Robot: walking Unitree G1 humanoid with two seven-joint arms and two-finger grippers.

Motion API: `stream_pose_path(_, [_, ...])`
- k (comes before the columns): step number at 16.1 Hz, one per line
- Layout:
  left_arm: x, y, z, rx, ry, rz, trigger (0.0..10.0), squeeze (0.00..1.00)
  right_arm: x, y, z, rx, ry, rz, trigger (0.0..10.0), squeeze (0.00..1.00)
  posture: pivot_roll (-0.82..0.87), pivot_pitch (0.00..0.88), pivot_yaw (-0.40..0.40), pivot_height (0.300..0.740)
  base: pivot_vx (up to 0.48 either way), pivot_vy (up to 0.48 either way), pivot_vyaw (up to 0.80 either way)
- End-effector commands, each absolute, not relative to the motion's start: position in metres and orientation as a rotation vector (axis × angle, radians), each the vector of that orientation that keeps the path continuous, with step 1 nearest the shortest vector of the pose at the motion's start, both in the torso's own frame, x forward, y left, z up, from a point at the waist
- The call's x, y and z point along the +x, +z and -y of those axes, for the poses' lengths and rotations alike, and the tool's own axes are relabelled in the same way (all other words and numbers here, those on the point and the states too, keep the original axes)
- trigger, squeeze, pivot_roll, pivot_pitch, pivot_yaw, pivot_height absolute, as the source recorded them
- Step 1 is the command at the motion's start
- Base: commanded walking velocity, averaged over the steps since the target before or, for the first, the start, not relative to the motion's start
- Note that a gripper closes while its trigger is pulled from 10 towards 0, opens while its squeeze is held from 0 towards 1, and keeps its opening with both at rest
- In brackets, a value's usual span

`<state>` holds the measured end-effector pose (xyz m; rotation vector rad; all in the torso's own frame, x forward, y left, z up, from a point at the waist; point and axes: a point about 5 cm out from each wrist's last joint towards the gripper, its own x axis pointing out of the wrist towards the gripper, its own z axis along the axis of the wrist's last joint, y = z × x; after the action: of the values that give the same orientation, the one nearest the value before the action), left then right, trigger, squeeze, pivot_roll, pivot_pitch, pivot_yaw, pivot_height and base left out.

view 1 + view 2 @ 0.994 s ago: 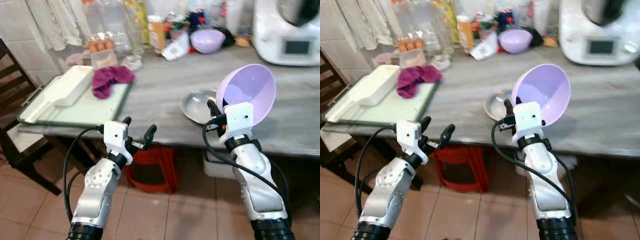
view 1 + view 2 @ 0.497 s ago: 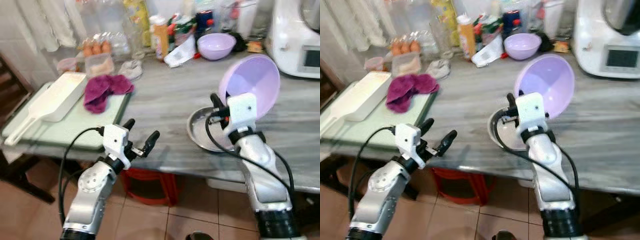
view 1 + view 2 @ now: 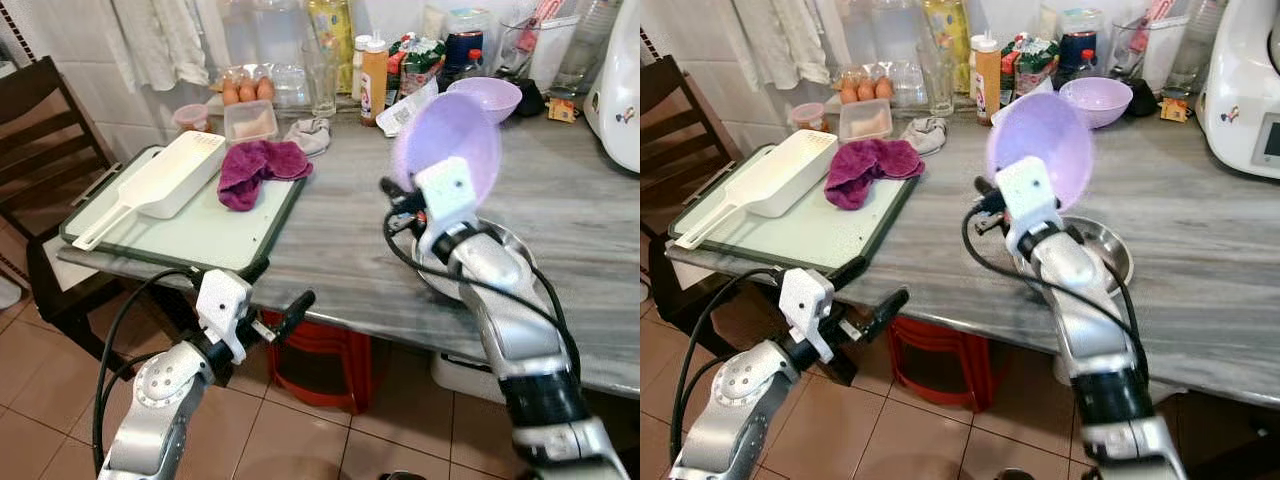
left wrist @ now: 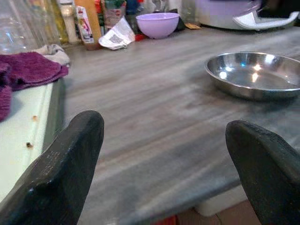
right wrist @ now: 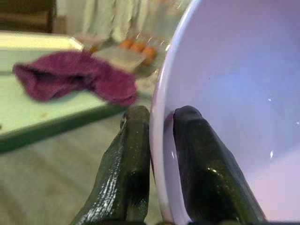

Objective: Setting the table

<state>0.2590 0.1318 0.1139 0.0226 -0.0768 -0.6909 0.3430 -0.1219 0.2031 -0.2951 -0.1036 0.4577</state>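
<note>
My right gripper (image 5: 159, 140) is shut on the rim of a pale purple bowl (image 3: 450, 145). It holds the bowl tilted on edge above the grey counter (image 3: 350, 250), just over the near left side of a steel dish (image 3: 1110, 250). A second purple bowl (image 3: 485, 97) stands at the back among the bottles. My left gripper (image 3: 280, 285) is open and holds nothing, low at the counter's front edge. In the left wrist view the steel dish (image 4: 255, 75) lies ahead across bare counter.
A green board (image 3: 200, 230) at the left carries a white scoop (image 3: 160, 180) and a maroon cloth (image 3: 255, 165). Eggs, bottles and jars crowd the back. A white appliance (image 3: 1250, 80) stands at the right, a dark chair (image 3: 40, 130) at the left, a red stool (image 3: 320, 350) underneath.
The camera has shifted and now sees more of the counter's left. My right arm has carried the purple bowl leftward, from the steel dish's right to over its left side. Left gripper stays open.
</note>
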Motion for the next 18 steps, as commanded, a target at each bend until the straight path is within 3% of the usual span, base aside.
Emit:
stream_pose_path(1, [0.257,0.118,-0.133,0.044,-0.709,0.091,10.0,0.00,0.345,0.203,0.114,-0.292,0.508,0.068,10.0,0.00,-0.16,0.119,0.087,0.740,0.000,0.000,0.00])
stream_pose_path(10, [0.250,0.121,-0.125,0.013,-0.802,0.111,10.0,0.00,0.358,0.185,0.101,-0.313,0.694,-0.181,10.0,0.00,-0.15,0.131,0.085,0.740,0.000,0.000,0.00])
stream_pose_path(16, [0.249,0.120,-0.123,0.003,-0.818,0.107,10.0,0.00,0.359,0.176,0.106,-0.342,0.694,-0.259,10.0,0.00,-0.16,0.132,0.086,0.740,0.000,0.000,0.00])
stream_pose_path(17, [0.249,0.119,-0.123,-0.001,-0.819,0.104,10.0,0.00,0.359,0.176,0.107,-0.342,0.693,-0.264,10.0,0.20,-0.16,0.132,0.086,0.740,0.000,0.000,0.00])
stream_pose_path(18, [0.249,0.119,-0.122,-0.003,-0.819,0.102,10.0,0.00,0.358,0.176,0.107,-0.339,0.696,-0.267,10.0,1.00,-0.16,0.133,0.087,0.740,0.000,0.000,0.00])
